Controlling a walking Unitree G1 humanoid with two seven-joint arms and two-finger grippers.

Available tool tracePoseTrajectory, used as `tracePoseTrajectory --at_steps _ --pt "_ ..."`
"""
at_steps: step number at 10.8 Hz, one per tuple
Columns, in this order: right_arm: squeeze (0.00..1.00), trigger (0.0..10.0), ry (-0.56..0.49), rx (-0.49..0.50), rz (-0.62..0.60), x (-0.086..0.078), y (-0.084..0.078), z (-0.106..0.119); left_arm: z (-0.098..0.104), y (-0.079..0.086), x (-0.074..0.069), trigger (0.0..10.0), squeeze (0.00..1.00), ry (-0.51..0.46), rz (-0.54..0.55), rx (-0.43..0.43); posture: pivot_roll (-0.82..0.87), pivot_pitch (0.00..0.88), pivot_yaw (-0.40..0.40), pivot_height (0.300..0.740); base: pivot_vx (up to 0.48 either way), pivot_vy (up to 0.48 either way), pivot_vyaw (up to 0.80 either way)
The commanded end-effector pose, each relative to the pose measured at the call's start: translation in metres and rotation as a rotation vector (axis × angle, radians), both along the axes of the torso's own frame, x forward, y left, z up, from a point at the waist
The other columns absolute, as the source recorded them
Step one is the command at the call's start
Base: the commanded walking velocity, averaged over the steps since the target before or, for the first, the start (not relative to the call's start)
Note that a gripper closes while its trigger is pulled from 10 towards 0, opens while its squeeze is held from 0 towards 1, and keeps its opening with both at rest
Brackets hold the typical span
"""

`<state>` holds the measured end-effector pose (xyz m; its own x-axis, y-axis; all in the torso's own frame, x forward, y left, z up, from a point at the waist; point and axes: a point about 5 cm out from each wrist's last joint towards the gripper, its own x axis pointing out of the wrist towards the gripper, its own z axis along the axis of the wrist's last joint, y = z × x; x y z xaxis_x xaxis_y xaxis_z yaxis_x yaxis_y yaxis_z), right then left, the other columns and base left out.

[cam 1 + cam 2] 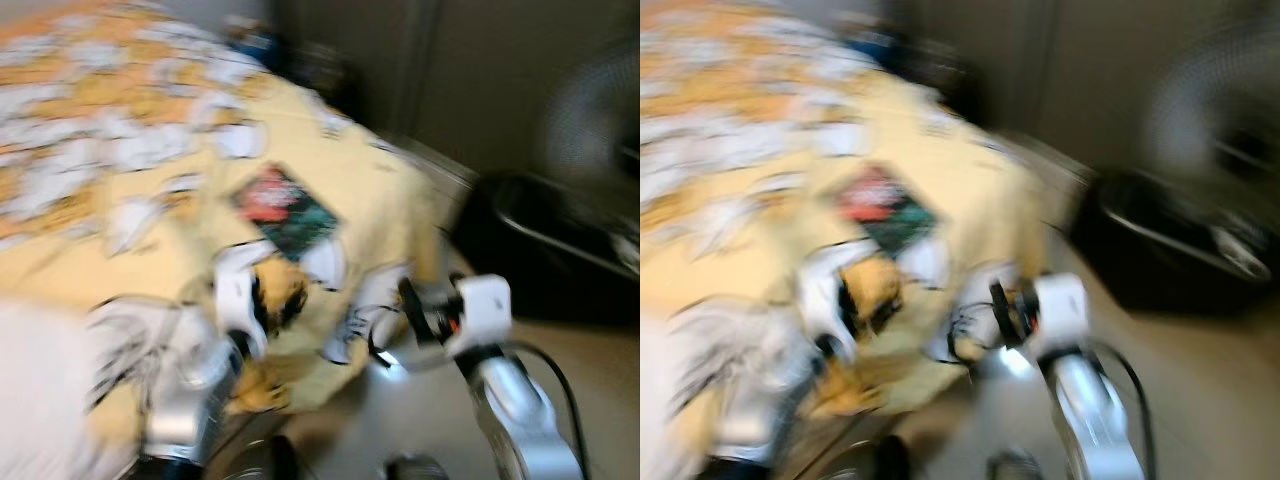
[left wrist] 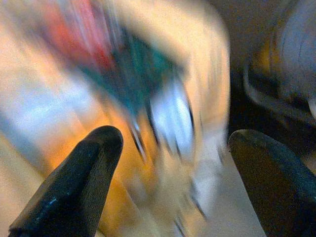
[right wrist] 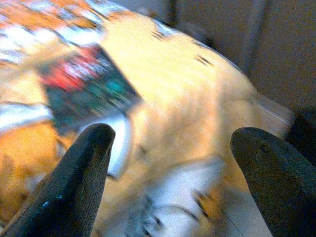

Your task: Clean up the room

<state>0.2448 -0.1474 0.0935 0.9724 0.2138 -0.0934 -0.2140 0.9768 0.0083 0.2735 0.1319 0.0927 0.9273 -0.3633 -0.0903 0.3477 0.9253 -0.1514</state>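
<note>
Ahead of both grippers, a red and green book (image 1: 287, 210) lies flat on the yellow patterned bedspread (image 1: 350, 170), close to the bed's near corner, where the cloth drops over the edge. The left gripper (image 2: 173, 148) and right gripper (image 3: 173, 143) hover before it, each spread wide with nothing between the fingers. To the right of the right gripper lies bare floor (image 1: 590, 370), bounded by a dark fan (image 1: 590, 130). Everything is blurred.
</note>
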Motion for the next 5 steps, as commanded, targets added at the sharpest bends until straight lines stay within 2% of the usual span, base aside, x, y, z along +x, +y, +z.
tracePoseTrajectory --at_steps 1,2,3,4,5 --pt "0.0 10.0 -0.001 0.025 -0.029 0.004 -0.005 -0.003 0.018 0.005 0.004 10.0 0.0 -0.111 0.022 0.035 -0.11 0.0 0.085 0.74 0.0 0.0 0.0" --pt "0.0 10.0 -0.04 0.045 -0.069 0.022 -0.011 0.003 0.034 0.026 0.006 10.0 0.0 -0.182 0.166 0.074 -0.09 0.0 0.083 0.74 0.0 -0.382 0.0" --pt "0.0 10.0 -0.074 0.035 -0.085 0.037 -0.019 0.008 0.033 0.026 0.003 10.0 0.0 -0.131 0.232 0.074 -0.09 0.0 0.081 0.74 0.0 -0.461 0.0" --pt "0.0 10.0 -0.089 0.044 -0.116 0.043 -0.02 0.009 0.028 0.021 0.002 10.0 0.0 -0.111 0.226 0.077 -0.09 0.0 0.08 0.74 0.0 -0.465 0.51" --pt "0.0 10.0 -0.111 0.048 -0.138 0.049 -0.022 0.014 0.026 0.011 0.008 10.0 0.0 -0.098 0.218 0.067 -0.11 0.0 0.077 0.74 0.0 -0.446 0.68"
